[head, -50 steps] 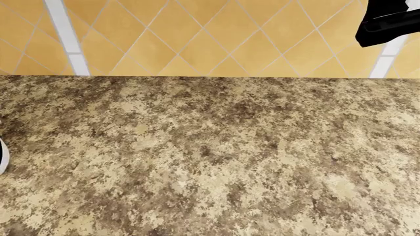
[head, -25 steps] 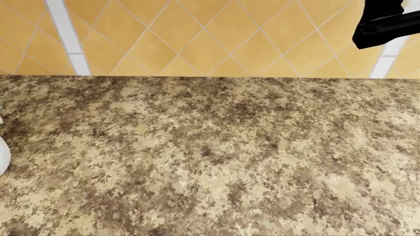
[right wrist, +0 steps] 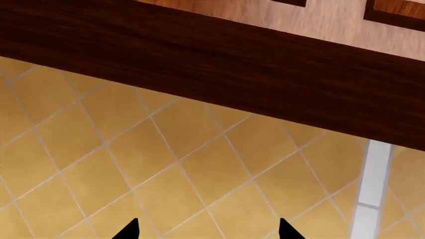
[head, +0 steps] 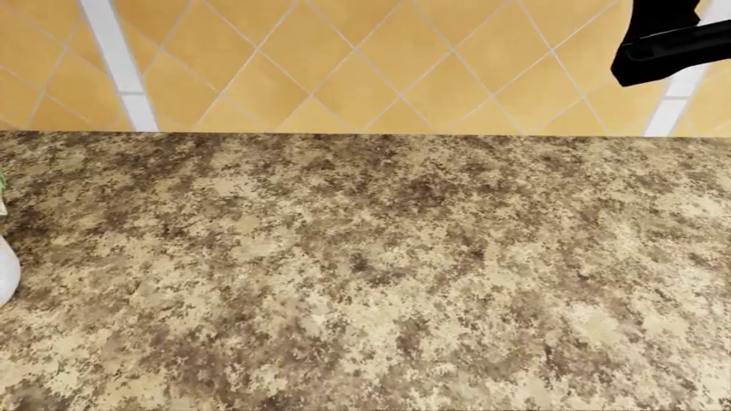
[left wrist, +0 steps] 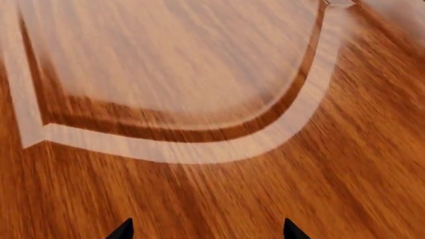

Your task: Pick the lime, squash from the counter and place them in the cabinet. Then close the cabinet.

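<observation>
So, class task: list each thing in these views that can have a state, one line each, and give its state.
Left gripper: open, empty, facing a wooden cabinet door panel at close range.
Right gripper: open, empty, raised before the tiled wall, below the cabinet's dark underside.
Counter: bare across the head view's middle; lime and squash cannot be made out.
Cabinet door: open or shut cannot be told.

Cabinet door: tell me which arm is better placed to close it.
Probably left. The left gripper faces the wooden cabinet door close up; the right gripper faces the tiled wall below it.

Yellow diamond-tiled wall (head: 342, 68), white object (head: 5, 272) at edge
</observation>
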### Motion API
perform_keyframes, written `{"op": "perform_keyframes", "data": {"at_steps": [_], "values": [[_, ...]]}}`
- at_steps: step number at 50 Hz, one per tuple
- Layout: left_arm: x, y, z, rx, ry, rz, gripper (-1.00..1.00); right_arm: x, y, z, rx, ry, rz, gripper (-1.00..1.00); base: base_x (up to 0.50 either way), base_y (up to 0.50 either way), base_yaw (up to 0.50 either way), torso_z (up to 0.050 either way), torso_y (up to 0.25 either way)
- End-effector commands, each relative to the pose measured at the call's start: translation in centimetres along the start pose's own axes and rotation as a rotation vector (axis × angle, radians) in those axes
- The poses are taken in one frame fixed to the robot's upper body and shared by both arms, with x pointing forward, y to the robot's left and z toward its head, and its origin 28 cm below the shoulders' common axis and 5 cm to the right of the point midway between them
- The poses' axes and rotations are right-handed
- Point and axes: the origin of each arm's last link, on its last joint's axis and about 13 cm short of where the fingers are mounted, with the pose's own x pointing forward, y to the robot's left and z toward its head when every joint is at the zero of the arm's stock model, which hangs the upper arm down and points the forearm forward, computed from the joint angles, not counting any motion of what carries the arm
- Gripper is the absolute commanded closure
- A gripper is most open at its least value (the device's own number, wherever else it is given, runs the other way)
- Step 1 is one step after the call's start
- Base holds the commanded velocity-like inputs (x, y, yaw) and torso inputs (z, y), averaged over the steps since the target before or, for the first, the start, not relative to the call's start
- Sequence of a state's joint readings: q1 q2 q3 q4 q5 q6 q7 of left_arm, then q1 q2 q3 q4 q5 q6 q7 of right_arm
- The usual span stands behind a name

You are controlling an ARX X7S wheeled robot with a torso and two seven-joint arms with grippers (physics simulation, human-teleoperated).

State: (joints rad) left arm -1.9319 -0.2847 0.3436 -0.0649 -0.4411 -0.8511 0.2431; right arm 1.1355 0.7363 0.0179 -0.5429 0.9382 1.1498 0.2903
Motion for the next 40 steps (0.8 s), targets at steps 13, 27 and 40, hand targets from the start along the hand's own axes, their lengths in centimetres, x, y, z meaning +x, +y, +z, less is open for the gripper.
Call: {"op": "perform_keyframes", "data": {"at_steps": [13,27,40], "values": [[1.8,-3.6,-6.0,-0.028,0.26,-0.186,-1.0,0.0,0.1,-0.2,-0.002,-0.002,0.007,-1.0,0.0,0.0,0.0,0.0,-0.009],[2.2,-4.5,-7.3,0.019,0.303,-0.172,-1.0,0.0,0.3,-0.5,0.004,0.003,0.008,-1.0,0.0,0.0,0.0,0.0,-0.009],[2.9,-5.3,-8.7,0.12,0.38,-0.173,-1.0,0.0,0.3,-0.7,0.007,0.006,0.008,-1.0,0.0,0.0,0.0,0.0,-0.009]]}}
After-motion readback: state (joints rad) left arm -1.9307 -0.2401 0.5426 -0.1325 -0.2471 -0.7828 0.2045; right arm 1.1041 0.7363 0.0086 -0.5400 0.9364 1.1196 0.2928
